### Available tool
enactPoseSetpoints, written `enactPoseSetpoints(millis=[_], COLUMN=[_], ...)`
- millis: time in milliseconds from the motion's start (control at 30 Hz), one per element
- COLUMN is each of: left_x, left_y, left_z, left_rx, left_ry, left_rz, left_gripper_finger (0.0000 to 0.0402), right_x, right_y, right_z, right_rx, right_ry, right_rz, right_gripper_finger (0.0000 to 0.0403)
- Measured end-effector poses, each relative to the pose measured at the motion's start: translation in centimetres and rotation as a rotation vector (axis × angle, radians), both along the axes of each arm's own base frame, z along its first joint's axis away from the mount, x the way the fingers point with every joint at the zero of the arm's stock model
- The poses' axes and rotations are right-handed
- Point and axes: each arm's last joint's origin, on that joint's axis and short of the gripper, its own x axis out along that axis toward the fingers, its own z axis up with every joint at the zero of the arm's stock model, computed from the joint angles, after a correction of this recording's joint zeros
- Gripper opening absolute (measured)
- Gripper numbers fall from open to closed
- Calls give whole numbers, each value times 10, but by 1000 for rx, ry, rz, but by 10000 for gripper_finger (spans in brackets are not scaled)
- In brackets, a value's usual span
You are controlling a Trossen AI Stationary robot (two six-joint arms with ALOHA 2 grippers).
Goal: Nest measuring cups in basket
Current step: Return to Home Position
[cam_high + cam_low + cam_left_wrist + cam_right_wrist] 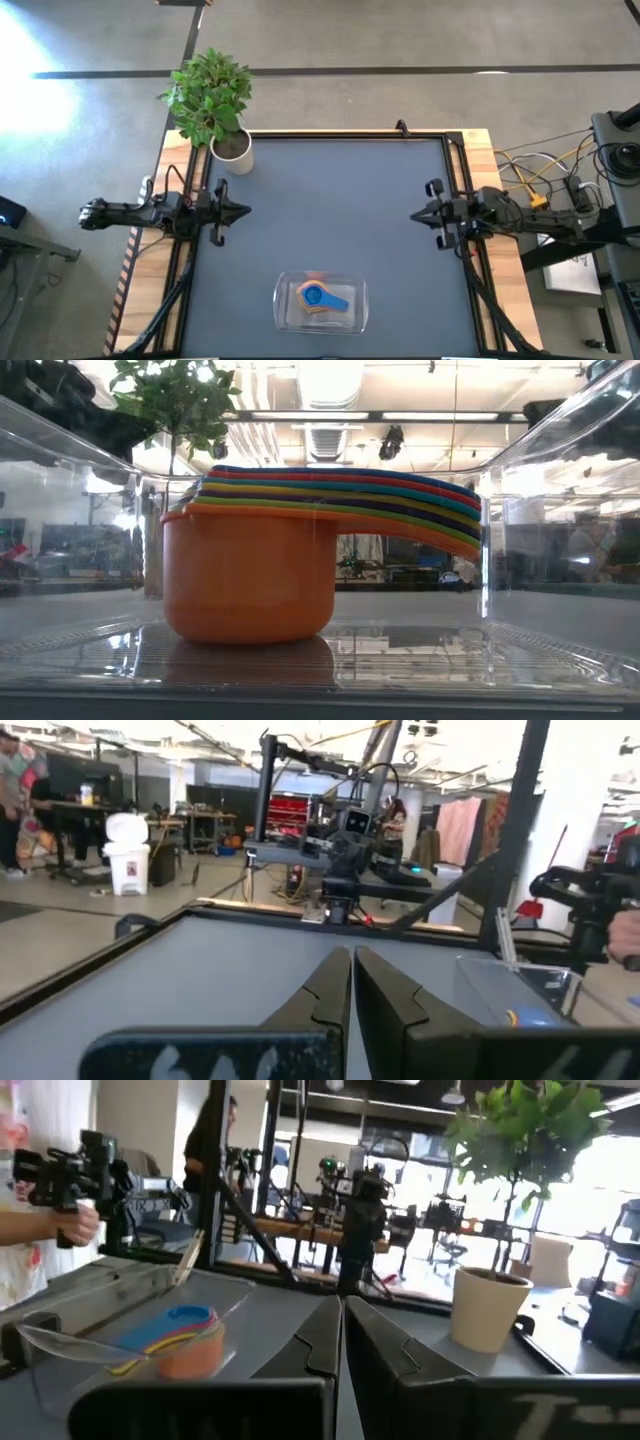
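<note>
The measuring cups [320, 297] sit nested in one stack inside the clear basket [290, 315] near the table's front edge. The big orange cup [250, 575] is at the bottom and stands on the basket's floor, and the coloured handles [400, 505] fan out above it. The stack also shows in the right wrist view [180, 1342]. My left gripper [245, 211] is shut and empty at the table's left edge. My right gripper [415, 214] is shut and empty at the right edge. Both are far from the basket.
A white pot [232, 152] with a green plant [208, 92] stands at the table's far left corner. A person's hand [60, 1220] holds a dark device beyond the table. The dark mat [330, 200] between the two grippers lies bare.
</note>
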Motion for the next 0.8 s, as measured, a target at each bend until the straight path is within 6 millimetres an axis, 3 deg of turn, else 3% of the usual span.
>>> enactPoseSetpoints(millis=[200, 500, 800], left_x=[1, 2, 2], left_y=[1, 1, 1], left_z=[-2, -6, -6], left_rx=[-16, -21, -21], left_ry=[25, 69, 68], left_rz=[30, 31, 32], left_gripper_finger=[0, 0, 0], right_x=[1, 4, 5], right_y=[0, -8, -9], right_z=[-4, -15, -18], right_rx=[-2, 189, 176], right_ry=[36, 171, 195], right_rz=[1, -240, -271], right_gripper_finger=[8, 8, 8])
